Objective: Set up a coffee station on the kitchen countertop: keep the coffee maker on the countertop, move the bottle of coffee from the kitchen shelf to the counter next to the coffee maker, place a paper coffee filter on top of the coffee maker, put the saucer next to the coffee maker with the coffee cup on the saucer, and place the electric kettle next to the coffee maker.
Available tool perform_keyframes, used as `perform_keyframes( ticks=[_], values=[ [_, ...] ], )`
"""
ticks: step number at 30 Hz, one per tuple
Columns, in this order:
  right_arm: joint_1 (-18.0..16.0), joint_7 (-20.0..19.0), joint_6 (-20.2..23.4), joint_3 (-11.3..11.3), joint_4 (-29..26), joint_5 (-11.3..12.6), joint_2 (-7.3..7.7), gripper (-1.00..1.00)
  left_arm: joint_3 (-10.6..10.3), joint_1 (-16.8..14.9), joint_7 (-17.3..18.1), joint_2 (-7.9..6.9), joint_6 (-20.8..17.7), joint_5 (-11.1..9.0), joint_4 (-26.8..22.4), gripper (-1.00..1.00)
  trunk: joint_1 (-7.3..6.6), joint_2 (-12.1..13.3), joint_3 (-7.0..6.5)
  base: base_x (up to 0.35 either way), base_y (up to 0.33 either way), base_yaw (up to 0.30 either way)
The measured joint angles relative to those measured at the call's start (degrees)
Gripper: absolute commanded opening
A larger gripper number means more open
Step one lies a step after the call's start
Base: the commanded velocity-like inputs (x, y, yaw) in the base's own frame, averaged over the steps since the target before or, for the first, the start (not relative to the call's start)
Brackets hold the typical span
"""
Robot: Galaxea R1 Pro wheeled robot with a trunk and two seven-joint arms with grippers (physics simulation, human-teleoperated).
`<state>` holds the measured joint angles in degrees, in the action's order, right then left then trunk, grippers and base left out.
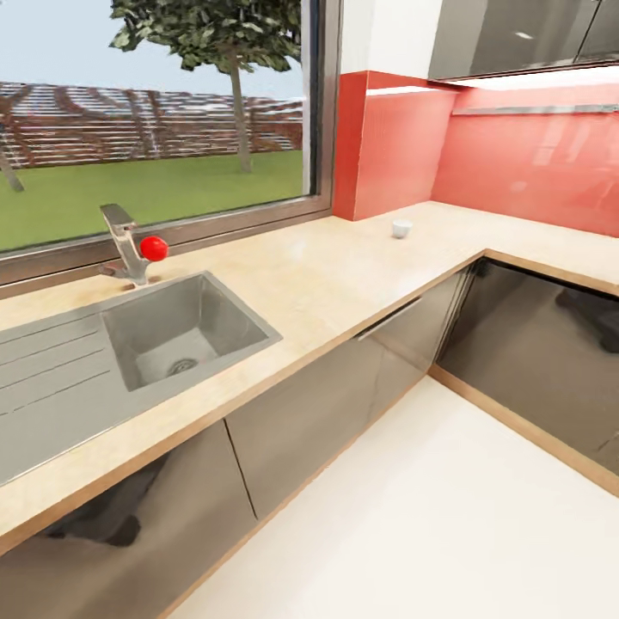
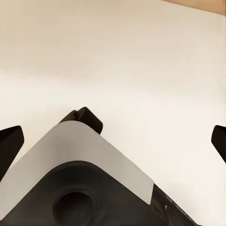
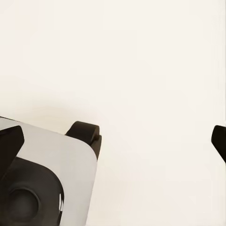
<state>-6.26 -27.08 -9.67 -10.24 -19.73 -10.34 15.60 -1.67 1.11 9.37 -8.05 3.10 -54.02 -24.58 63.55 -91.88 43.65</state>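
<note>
In the head view the light wood-grain countertop (image 1: 344,284) runs from lower left to the upper right corner, with the small white coffee cup (image 1: 401,228) standing alone on it at upper right, well apart from the steel sink (image 1: 180,335) at left. The left gripper (image 2: 113,141) and the right gripper (image 3: 113,141) each hang wide open over pale floor, holding nothing.

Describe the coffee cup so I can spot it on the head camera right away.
Find the red backsplash right of the window. On the kitchen countertop in front of it stands the coffee cup, small, plain and white. Nothing stands beside it; the sink lies far off.
</note>
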Motion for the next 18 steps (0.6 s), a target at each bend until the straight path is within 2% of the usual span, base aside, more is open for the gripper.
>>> perform_keyframes(
  ticks=[7,11,18],
  values=[
    [0.00,0.00,-0.01,0.02,0.08,-0.03,0.00,1.00,0.00,0.00,-0.18,0.00,0.01,0.00,0.01,1.00,0.01,0.00,0.00,0.016,-0.036,-0.272],
    [0.02,0.00,0.00,0.08,0.07,-0.05,-0.06,1.00,0.00,0.00,-0.17,0.00,0.01,0.00,-0.01,1.00,0.01,0.00,0.00,0.002,-0.184,-0.246],
    [-0.01,-0.01,-0.07,0.15,0.08,-0.12,-0.09,1.00,0.00,0.01,-0.17,0.00,0.01,0.00,-0.03,1.00,0.01,0.00,0.00,0.000,-0.288,-0.049]
  ],
)
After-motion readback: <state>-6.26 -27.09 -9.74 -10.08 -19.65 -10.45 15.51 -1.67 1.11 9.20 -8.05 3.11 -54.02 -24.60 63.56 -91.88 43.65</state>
